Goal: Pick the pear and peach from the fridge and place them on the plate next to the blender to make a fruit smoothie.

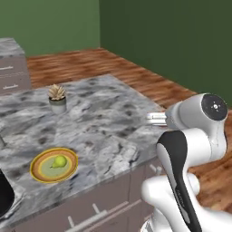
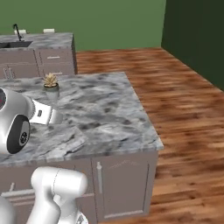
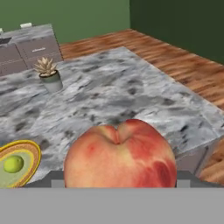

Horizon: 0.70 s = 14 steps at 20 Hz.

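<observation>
The peach [image 3: 120,155], red-orange with a cleft on top, looms right in front of the hand camera. My gripper [image 3: 120,181] is shut on it, and the fruit hides the fingertips. It hangs above the marble island counter [image 1: 108,118]. The yellow-orange plate [image 1: 53,165] lies near the counter's front left edge, and the yellow-green pear [image 1: 60,161] rests on it. In the hand view the plate [image 3: 19,162] with the pear [image 3: 13,164] sits low on the left. A black rounded shape [image 1: 3,195] at the left edge may be the blender's base. The fridge is out of view.
A small potted succulent [image 1: 57,97] stands farther back on the island counter. A second counter with drawers and a sink [image 2: 15,43] runs along the green wall. Wooden floor [image 2: 183,113] lies to the right of the island, whose right edge [image 2: 144,118] drops off there.
</observation>
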Motion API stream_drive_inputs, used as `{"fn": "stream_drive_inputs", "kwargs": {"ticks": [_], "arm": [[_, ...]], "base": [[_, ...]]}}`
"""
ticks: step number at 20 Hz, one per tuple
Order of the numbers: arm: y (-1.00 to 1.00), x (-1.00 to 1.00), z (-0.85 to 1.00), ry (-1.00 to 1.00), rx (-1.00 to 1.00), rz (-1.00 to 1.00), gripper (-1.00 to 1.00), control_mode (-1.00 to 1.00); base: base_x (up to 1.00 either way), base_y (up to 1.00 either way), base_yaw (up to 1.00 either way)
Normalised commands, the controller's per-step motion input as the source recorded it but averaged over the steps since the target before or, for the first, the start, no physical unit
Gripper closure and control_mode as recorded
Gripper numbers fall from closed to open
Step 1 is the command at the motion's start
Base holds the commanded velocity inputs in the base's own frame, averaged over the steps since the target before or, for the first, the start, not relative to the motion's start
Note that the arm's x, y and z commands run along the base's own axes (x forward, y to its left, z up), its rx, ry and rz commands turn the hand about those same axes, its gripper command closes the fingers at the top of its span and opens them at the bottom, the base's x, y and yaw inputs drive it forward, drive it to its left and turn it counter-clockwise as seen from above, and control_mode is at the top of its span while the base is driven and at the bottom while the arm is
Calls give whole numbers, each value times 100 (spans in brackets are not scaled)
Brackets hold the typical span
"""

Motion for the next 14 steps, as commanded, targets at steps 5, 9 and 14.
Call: {"fn": "stream_drive_inputs", "kwargs": {"ticks": [5,9,14], "arm": [[0,0,0,0,0,0,100,100],[64,6,-9,0,0,21,100,-100],[100,66,-5,17,-7,13,100,-100]], "base": [[-25,59,72],[0,0,0],[0,0,0]]}}
